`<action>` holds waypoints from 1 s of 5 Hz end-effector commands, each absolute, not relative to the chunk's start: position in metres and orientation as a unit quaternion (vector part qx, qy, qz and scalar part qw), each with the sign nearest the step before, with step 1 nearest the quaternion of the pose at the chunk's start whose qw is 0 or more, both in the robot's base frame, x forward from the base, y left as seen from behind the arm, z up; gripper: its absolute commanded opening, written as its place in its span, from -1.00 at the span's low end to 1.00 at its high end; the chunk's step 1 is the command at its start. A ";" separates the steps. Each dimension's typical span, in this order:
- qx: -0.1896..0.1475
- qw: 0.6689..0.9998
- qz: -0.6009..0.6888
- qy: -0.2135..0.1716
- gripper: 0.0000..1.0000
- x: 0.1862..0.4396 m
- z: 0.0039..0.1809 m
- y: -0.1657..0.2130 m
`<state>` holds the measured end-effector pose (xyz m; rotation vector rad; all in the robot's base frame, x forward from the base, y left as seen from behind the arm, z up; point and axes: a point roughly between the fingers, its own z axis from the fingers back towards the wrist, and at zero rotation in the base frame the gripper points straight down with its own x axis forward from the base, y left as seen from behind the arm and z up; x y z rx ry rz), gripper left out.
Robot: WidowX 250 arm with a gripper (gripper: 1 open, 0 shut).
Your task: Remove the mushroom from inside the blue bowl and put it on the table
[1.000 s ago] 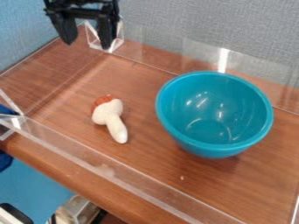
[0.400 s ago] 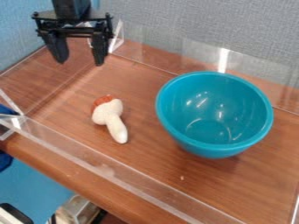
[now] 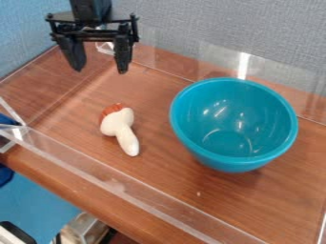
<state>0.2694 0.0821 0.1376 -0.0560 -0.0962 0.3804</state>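
— Where's your gripper [image 3: 98, 58] right now?

— Mine hangs at the back left of the table [image 3: 192, 181], pointing down, its two black fingers [image 3: 74, 53] spread wide with nothing between them.

— And the mushroom [image 3: 121, 128]?

— It lies on its side on the wood, cream stem toward the front, orange cap toward the back, well apart from my gripper.

— Inside the blue bowl [image 3: 234, 123]?

— No, it rests to the left of the bowl, near it but not touching. The bowl stands upright, holding nothing. Low clear walls [image 3: 90, 162] edge the tabletop.
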 end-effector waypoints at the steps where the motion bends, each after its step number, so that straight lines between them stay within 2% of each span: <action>1: -0.017 0.978 0.193 -0.073 1.00 0.292 0.147 0.095; 3: -0.015 0.979 0.189 -0.081 1.00 0.275 0.139 0.104; 4: -0.016 0.983 0.159 -0.089 1.00 0.275 0.153 0.081; 5: -0.013 0.987 0.138 -0.084 1.00 0.280 0.157 0.071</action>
